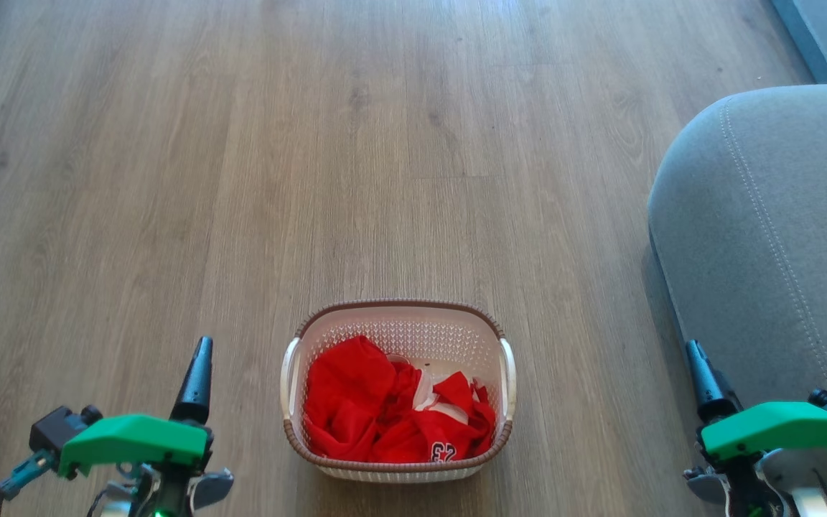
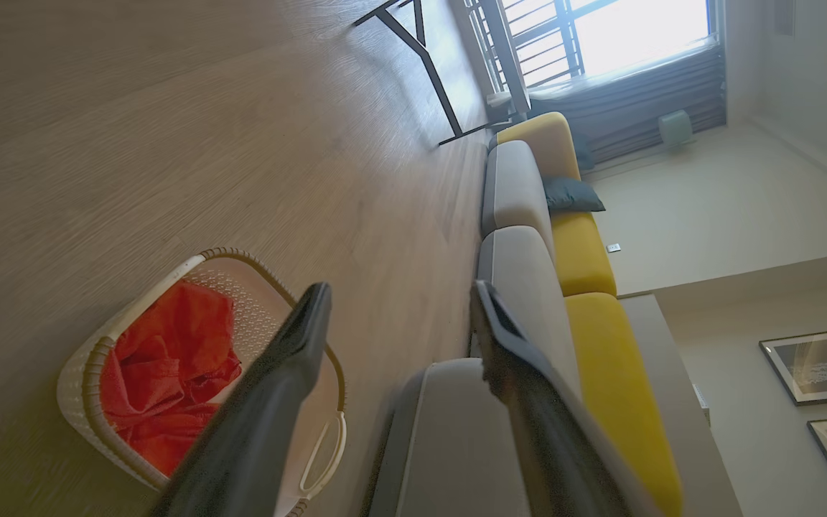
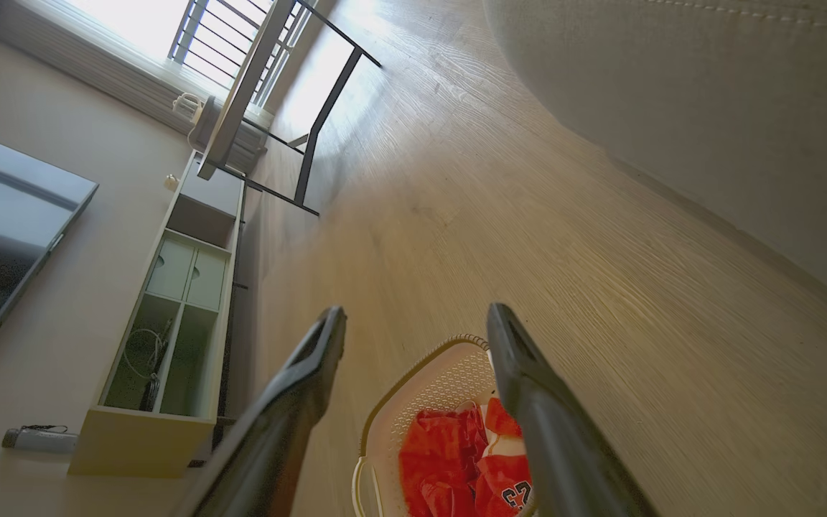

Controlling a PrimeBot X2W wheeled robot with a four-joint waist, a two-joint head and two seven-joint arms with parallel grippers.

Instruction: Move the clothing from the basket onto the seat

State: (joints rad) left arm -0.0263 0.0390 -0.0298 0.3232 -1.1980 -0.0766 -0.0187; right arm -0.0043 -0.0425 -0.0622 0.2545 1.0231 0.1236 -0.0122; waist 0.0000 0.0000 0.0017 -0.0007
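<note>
The cream basket (image 1: 507, 373) with a brown rim stands on the wood floor at the bottom centre of the head view. Crumpled red clothing (image 1: 377, 413) fills it, and a white-edged 23 shows at its near side. The grey seat (image 1: 765, 230) rises at the right, apart from the basket. My left gripper (image 1: 197, 373) hangs left of the basket, open and holding nothing. My right gripper (image 1: 701, 377) stays by the seat's front edge, also open. The left wrist view shows the basket (image 2: 87, 366), the clothing (image 2: 162, 366) and the seat (image 2: 521, 273). The right wrist view shows the basket (image 3: 442, 377) and the clothing (image 3: 456, 459).
Bare wood floor (image 1: 313, 143) stretches ahead and to the left. In the left wrist view a yellow backrest (image 2: 586, 251) runs along the sofa, and a dark metal frame (image 2: 428, 64) stands by the window. The right wrist view shows a low cabinet (image 3: 169, 323) and a wall screen (image 3: 4, 230).
</note>
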